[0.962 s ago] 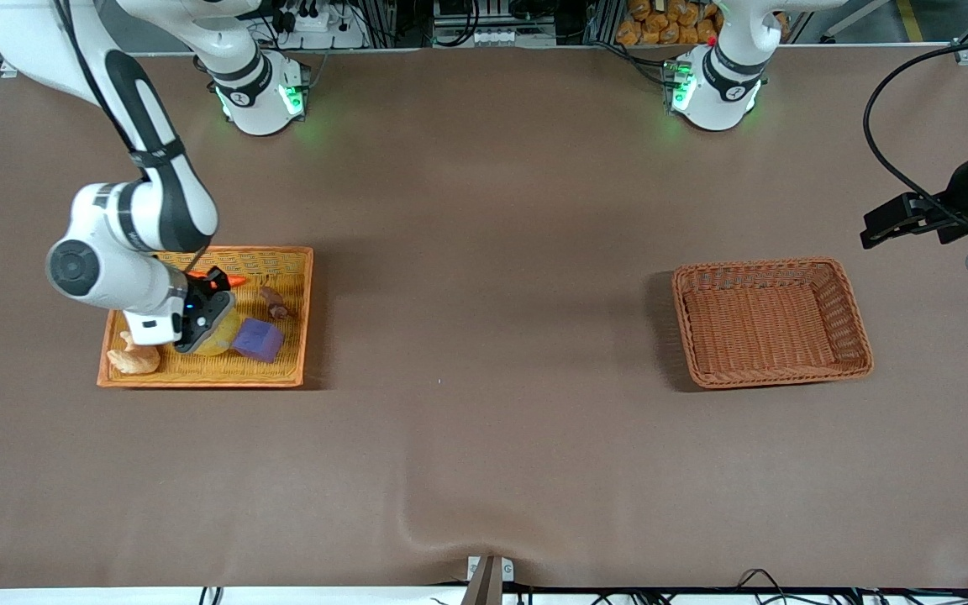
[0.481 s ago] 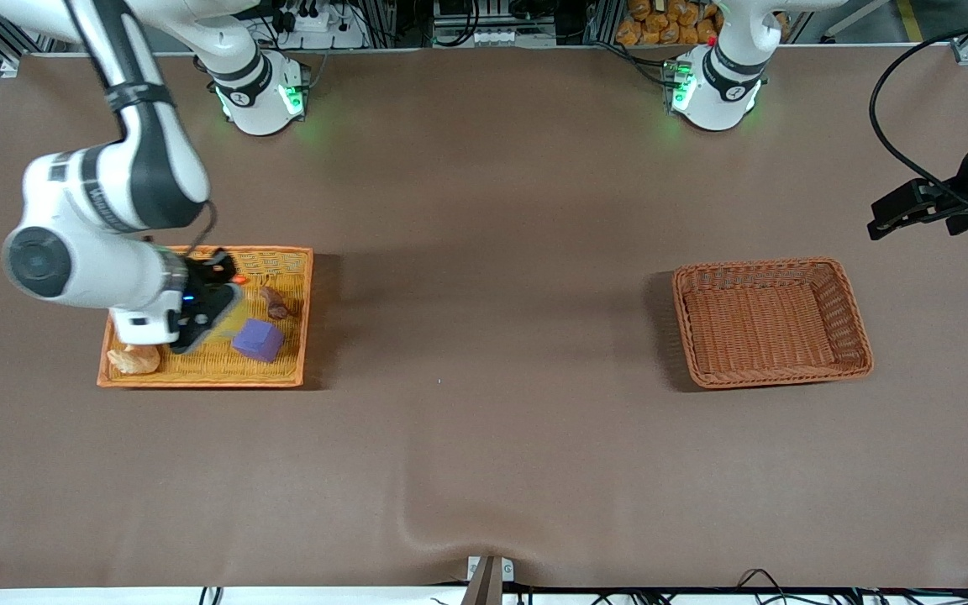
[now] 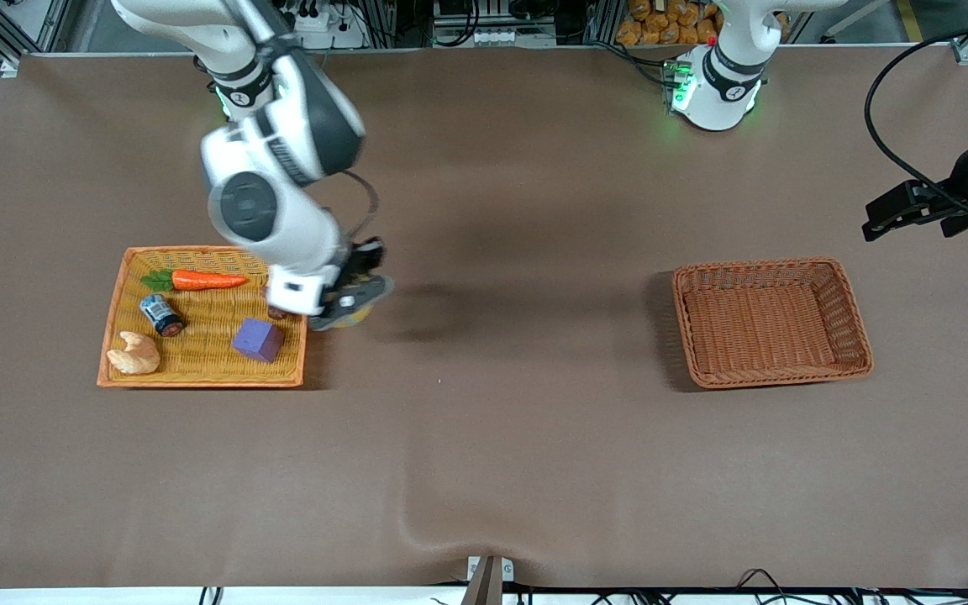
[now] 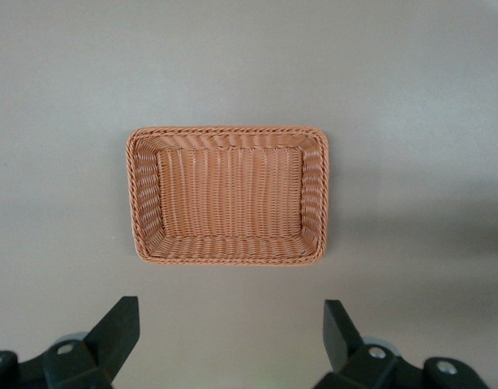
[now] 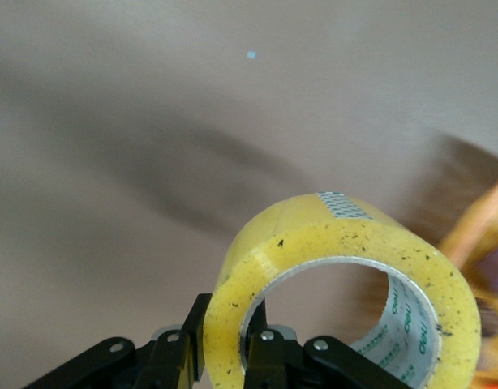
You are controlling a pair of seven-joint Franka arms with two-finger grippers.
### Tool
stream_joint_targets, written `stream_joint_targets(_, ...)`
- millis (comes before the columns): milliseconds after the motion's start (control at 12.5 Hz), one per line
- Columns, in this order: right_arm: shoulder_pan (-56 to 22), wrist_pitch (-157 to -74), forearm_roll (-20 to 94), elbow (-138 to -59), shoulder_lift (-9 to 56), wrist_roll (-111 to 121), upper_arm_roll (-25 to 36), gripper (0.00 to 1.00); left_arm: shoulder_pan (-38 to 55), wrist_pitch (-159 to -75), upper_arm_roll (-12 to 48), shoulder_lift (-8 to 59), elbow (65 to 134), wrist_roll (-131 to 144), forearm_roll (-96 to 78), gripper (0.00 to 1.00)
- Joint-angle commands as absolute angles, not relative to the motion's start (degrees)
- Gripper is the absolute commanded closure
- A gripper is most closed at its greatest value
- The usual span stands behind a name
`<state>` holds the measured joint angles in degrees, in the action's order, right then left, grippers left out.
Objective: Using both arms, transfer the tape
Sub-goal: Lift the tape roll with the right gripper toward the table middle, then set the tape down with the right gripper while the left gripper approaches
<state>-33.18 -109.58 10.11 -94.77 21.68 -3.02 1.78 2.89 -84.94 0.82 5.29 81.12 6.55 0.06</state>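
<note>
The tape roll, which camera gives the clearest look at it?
The right wrist view: the tape fills the picture, its wall pinched by the shut right end effector. The front view shows only a yellow sliver under that end effector, beside the orange tray. The left wrist view shows none.

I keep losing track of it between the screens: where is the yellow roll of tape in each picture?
Front view: the tape hangs under the right pincer, over bare table just beside the yellow tray.
Left wrist view: not in it; only the brown basket shows.
Right wrist view: fills the lower middle, wall pinched by the pincer.
Shared landmark: the brown tablecloth.
</note>
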Motion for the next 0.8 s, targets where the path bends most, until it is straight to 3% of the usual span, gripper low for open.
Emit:
stream_joint_targets(0, -37.77, -110.98, 11.25, -85.09, 31.27, -14.11, 2.64, 1.00, 2.64, -85.87, 0.88, 5.53, 81.39, 5.80, -1.32, 0.00)
stream_joint_targets(241, -42.97, -124.15, 14.67, -82.90, 38.03, -25.20, 2.64, 1.00, 2.99, -86.13, 0.97, 5.71, 81.47, 6.94, -1.06, 0.00)
stream_joint_targets(722, -48.59, -127.17, 13.98, -77.79, 47.89, -33.56, 2.90, 1.00, 2.81, -86.13, 1.05, 6.94, 81.30, 6.94, -1.05, 0.00)
